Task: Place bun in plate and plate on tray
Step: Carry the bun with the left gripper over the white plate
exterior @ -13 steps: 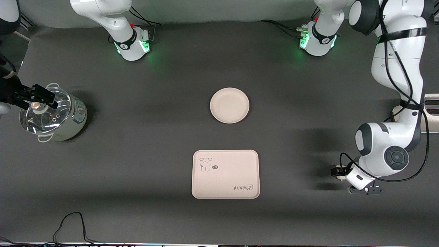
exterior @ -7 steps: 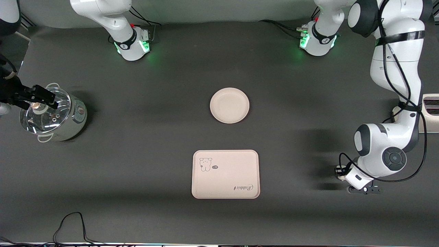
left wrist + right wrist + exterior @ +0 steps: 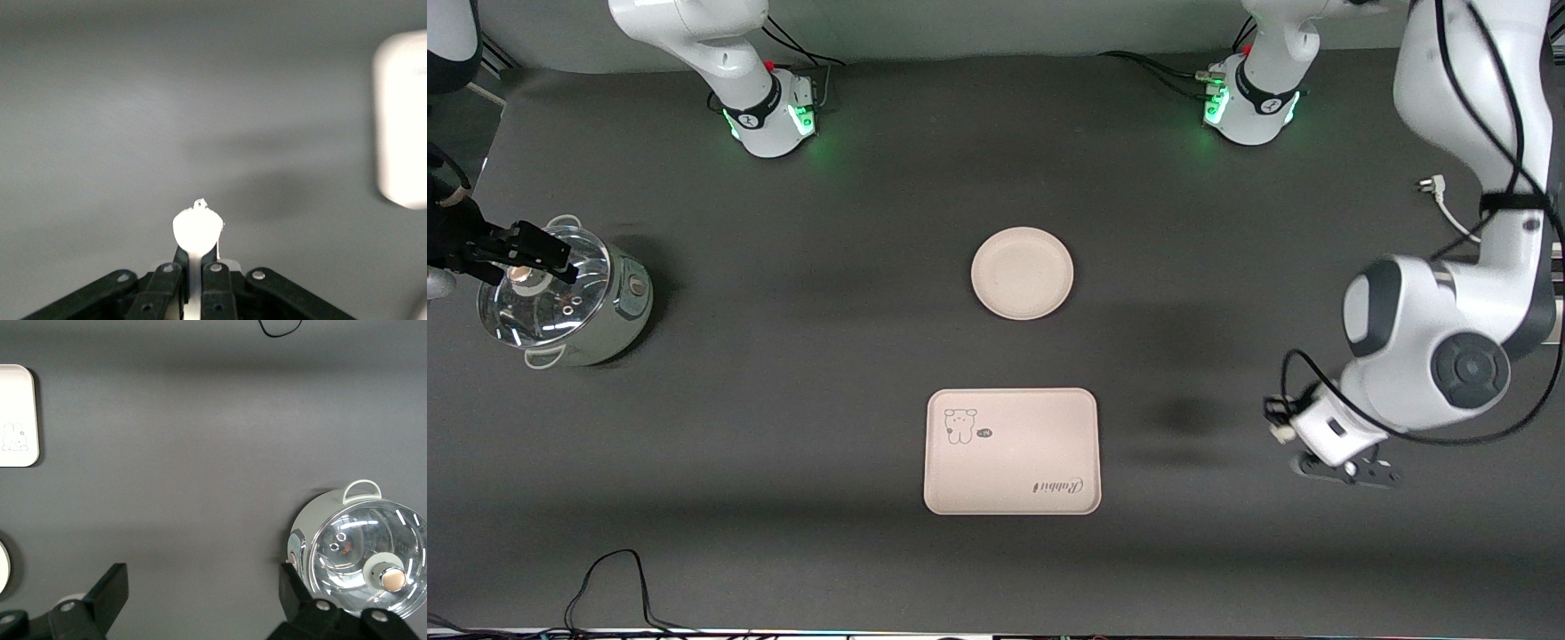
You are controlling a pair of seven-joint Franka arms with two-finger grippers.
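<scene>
My left gripper point(image 3: 1279, 423) is shut on the small white bun point(image 3: 1283, 434) and holds it in the air over the bare mat at the left arm's end of the table, beside the tray. In the left wrist view the bun point(image 3: 197, 230) sticks out between the closed fingers point(image 3: 175, 257). The round cream plate point(image 3: 1022, 273) lies empty at mid-table. The cream-pink tray point(image 3: 1011, 451) with the cartoon animal lies empty, nearer to the front camera than the plate; its edge shows in the left wrist view point(image 3: 402, 120). My right gripper point(image 3: 534, 253) is open and empty above the pot and waits.
A whitish electric pot with a glass lid point(image 3: 560, 298) stands at the right arm's end of the table; it also shows in the right wrist view point(image 3: 360, 550). A white plug and cord point(image 3: 1433, 187) lie near the left arm. A black cable point(image 3: 605, 578) lies at the front edge.
My left gripper has risen and moved toward the tray with the bun in it. The right arm has not moved.
</scene>
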